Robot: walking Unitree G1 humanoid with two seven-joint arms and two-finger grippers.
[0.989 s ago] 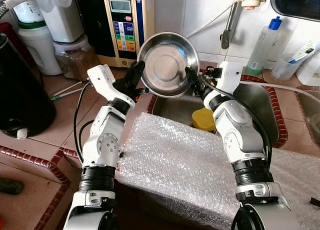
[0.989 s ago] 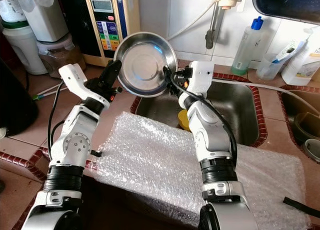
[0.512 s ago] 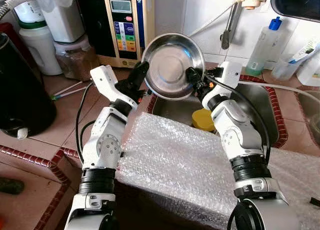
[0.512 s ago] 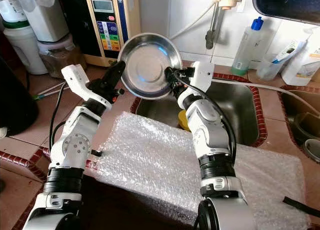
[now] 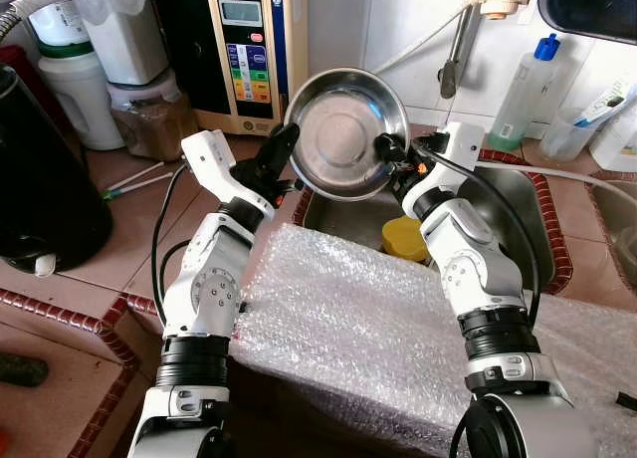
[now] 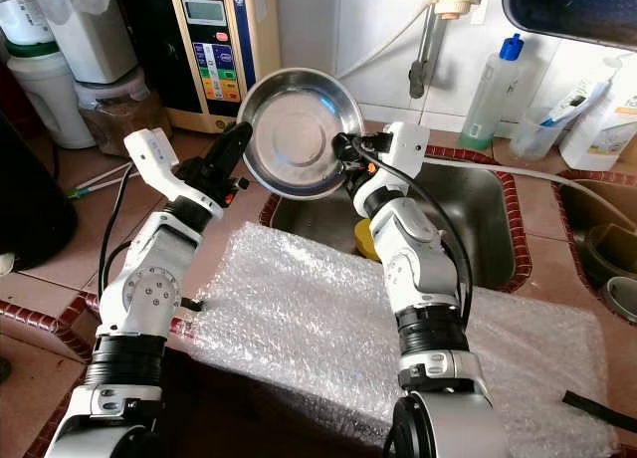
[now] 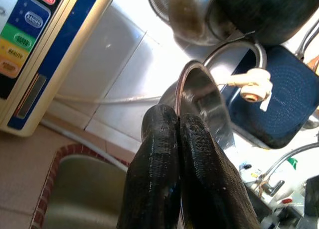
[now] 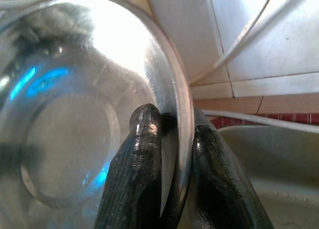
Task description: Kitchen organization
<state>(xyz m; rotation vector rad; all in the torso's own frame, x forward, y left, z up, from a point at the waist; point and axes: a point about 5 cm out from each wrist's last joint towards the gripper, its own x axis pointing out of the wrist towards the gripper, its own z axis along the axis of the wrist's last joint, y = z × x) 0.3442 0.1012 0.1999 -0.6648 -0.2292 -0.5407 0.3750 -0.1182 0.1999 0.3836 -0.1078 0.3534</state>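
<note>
A round steel bowl (image 5: 346, 131) hangs tipped on its side above the back left corner of the sink (image 5: 518, 204), its hollow facing me. My left gripper (image 5: 283, 145) is shut on the bowl's left rim (image 7: 182, 84), the black fingers (image 7: 158, 154) pressed together over the thin edge. My right gripper (image 5: 384, 153) is shut on the opposite rim, one finger (image 8: 137, 154) inside the bowl (image 8: 65, 129) and the other outside. Both arms reach forward, the right one over the bubble wrap and the left one beside it.
A bubble wrap sheet (image 5: 378, 329) covers the counter's front. A yellow object (image 5: 405, 237) lies in the sink. Behind stand a water ioniser (image 5: 244, 50), a jar (image 5: 149, 114), a tap (image 5: 458, 40) and a blue-capped bottle (image 5: 525, 90). A black pot (image 5: 40, 179) sits at left.
The bowl has shifted a little to the right between both grippers, and the right wrist has turned inward. Both grips are unchanged.
</note>
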